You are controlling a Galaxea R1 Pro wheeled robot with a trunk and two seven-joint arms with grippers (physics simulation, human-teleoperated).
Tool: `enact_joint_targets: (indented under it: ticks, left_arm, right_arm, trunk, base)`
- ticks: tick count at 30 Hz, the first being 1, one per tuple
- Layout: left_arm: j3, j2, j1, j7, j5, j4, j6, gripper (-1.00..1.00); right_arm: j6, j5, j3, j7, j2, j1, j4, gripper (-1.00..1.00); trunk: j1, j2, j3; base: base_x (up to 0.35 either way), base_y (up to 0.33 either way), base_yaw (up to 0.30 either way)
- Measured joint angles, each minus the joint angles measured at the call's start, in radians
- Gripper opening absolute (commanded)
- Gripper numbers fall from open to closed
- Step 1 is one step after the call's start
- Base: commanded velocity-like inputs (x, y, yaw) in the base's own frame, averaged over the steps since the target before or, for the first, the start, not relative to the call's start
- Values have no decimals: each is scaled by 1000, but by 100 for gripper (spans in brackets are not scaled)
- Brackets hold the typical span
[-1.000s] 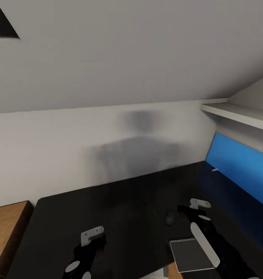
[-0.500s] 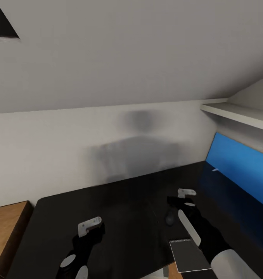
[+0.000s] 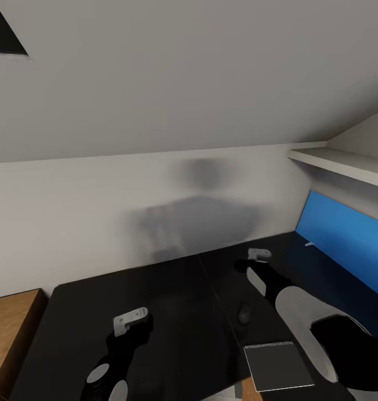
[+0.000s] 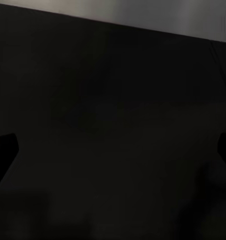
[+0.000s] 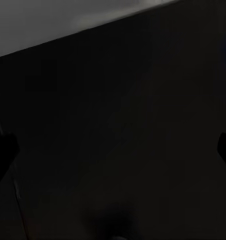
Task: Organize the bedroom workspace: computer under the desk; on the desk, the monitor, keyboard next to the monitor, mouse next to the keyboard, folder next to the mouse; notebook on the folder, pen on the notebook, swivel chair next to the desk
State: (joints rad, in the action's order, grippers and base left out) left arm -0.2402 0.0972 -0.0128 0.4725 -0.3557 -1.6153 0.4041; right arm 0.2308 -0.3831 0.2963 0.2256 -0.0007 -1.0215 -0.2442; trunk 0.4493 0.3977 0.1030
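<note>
Since the earlier frames the right tool (image 3: 256, 262) has reached forward past the notebook (image 3: 278, 366) and now hovers over the far part of the black table (image 3: 172, 301), near the blue wall panel (image 3: 345, 239), while the left tool (image 3: 130, 328) has hardly shifted. That notebook lies flat at the table's near edge, beside the right forearm, with a small dark rounded object (image 3: 244, 313), too dim to identify, just beyond it. Both tools' fingertips sit wide apart in the wrist views, released and holding nothing.
</note>
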Motion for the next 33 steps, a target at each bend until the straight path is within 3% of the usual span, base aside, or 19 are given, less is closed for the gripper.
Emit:
enact_joint_targets:
  ticks: [10, 15, 18, 26, 33]
  left_arm:
    - [-16, 0, 0, 1, 0, -1, 0, 100]
    - [2, 13, -28, 28, -28, 27, 28, 100]
    - [3, 6, -11, 12, -13, 32, 11, 100]
    - [17, -39, 33, -6, 33, 0, -28, 100]
    - [17, -40, 72, -7, 41, -2, -29, 100]
  right_arm:
    - [-29, -4, -5, -3, 38, -10, 62, 100]
    - [-7, -12, -31, 11, 38, -9, 89, 100]
    - [-24, -12, -14, 10, 42, -9, 89, 100]
    - [-16, -14, -6, 9, 37, -9, 90, 100]
    - [16, -18, -12, 9, 30, -9, 91, 100]
  trunk:
    - [31, 56, 25]
    - [31, 56, 25]
    - [31, 56, 25]
    - [61, 112, 51]
    - [88, 161, 73]
  base:
    - [0, 0, 0]
    - [0, 0, 0]
    - [0, 0, 0]
    - [0, 0, 0]
    - [0, 0, 0]
